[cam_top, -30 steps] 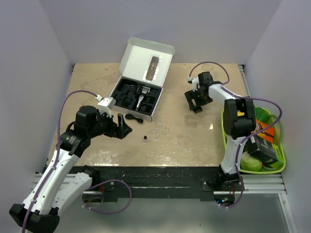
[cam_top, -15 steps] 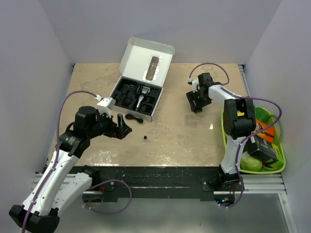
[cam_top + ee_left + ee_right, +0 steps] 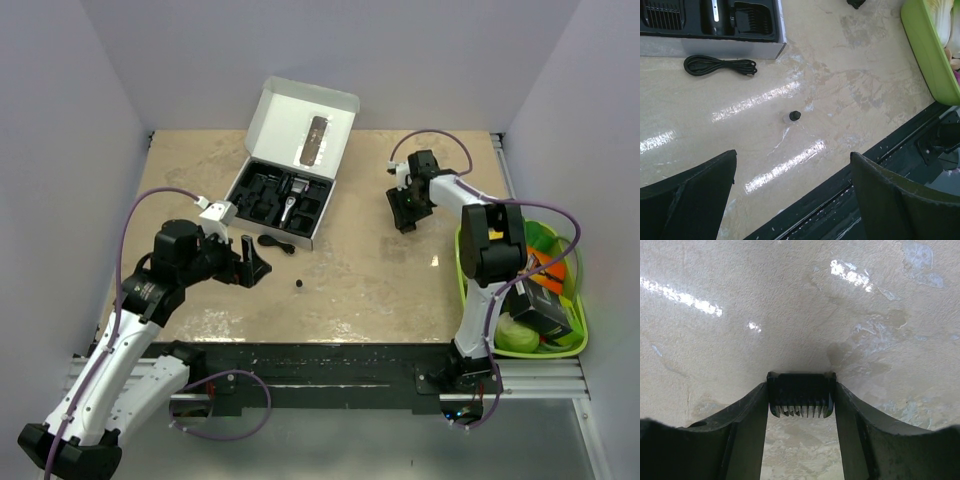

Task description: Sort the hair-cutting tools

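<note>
Table (image 3: 370,275) with a beige stone pattern lies under both arms. On the left side, the left gripper (image 3: 252,262) hangs low over the table with its two fingers (image 3: 690,192) spread wide apart, and it has hold of nothing; in the left wrist view the table shows between them. Just beyond this gripper a thin black cord (image 3: 720,66) lies coiled on the table, close beside the front wall of a white box (image 3: 262,225) but, as far as one can see, not touching it. A small round piece (image 3: 794,115) with a black cap stands alone on the table, to the right of the gripper and apart from the cord. The box has its lid raised, and its black tray (image 3: 252,195) holds the clipper (image 3: 289,198) in the middle compartment, with dark combs in the compartments beside it. Further to the right, the right gripper (image 3: 405,213) is down near the table and closed on a black comb guard (image 3: 801,395); both fingers press on its sides, and its teeth point toward the wrist camera. Whether the guard touches the table, I cannot tell. At the right edge stands a green basket (image 3: 577,345) with toy vegetables (image 3: 515,333) inside.
</note>
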`<control>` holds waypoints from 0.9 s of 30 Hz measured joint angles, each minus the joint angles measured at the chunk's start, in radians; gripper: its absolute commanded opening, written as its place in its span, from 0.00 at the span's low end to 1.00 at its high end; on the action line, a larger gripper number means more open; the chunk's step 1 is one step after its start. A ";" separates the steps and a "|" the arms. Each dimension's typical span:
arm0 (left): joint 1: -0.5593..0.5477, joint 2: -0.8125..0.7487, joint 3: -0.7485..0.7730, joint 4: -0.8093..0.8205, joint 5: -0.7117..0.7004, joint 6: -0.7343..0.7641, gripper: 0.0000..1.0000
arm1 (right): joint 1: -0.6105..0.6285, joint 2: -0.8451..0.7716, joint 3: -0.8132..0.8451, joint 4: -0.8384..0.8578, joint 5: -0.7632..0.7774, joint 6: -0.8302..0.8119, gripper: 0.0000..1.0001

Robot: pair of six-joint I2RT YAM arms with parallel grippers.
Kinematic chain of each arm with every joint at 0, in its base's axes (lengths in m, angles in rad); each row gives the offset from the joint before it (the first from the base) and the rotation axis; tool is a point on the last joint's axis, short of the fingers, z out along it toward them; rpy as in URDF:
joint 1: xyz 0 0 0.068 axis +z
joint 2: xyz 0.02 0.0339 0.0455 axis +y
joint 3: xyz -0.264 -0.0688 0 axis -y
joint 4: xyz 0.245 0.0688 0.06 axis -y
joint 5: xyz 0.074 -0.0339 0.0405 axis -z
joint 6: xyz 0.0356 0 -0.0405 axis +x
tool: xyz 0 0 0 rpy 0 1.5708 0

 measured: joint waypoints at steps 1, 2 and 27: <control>0.000 0.000 0.000 0.000 -0.002 0.000 1.00 | 0.000 -0.003 -0.001 0.000 0.000 0.001 0.41; 0.000 0.000 0.000 0.000 -0.003 0.000 1.00 | 0.001 -0.007 -0.003 -0.003 0.001 0.003 0.41; 0.000 0.096 0.150 -0.082 -0.141 -0.002 1.00 | 0.377 -0.113 0.495 -0.133 -0.034 -0.062 0.43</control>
